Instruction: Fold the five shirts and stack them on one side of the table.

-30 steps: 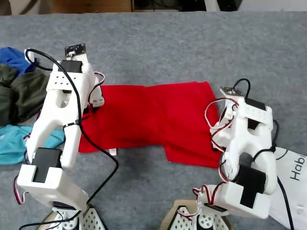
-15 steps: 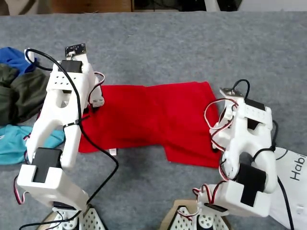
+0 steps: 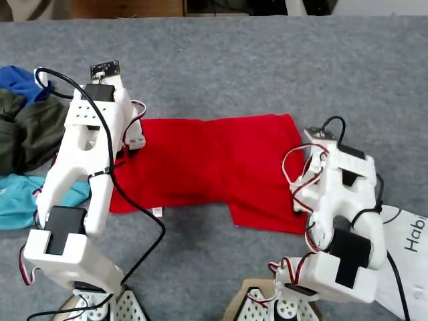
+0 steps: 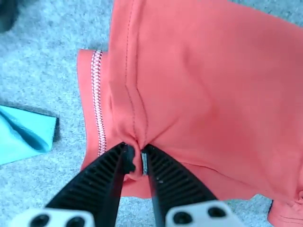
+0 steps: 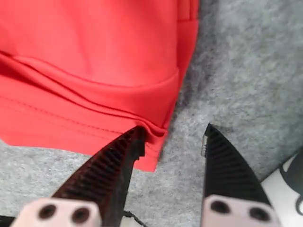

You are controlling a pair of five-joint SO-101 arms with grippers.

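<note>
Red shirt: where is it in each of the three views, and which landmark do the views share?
High view: the red shirt lies flat in the middle of the grey table.
Left wrist view: the left gripper is shut on its stitched edge.
Right wrist view: its corner lies by one finger of the open right gripper.
Shared landmark: the grey table under the shirt.

My left arm (image 3: 77, 170): white moulded shell, black servo blocks, black cable looped across, red-and-white wires; my right arm (image 3: 334, 200): same white shell, black-red-white wires; my left gripper (image 4: 137, 153), my right gripper (image 5: 173, 132): black ribbed fingers, pale screw-holed bases.
</note>
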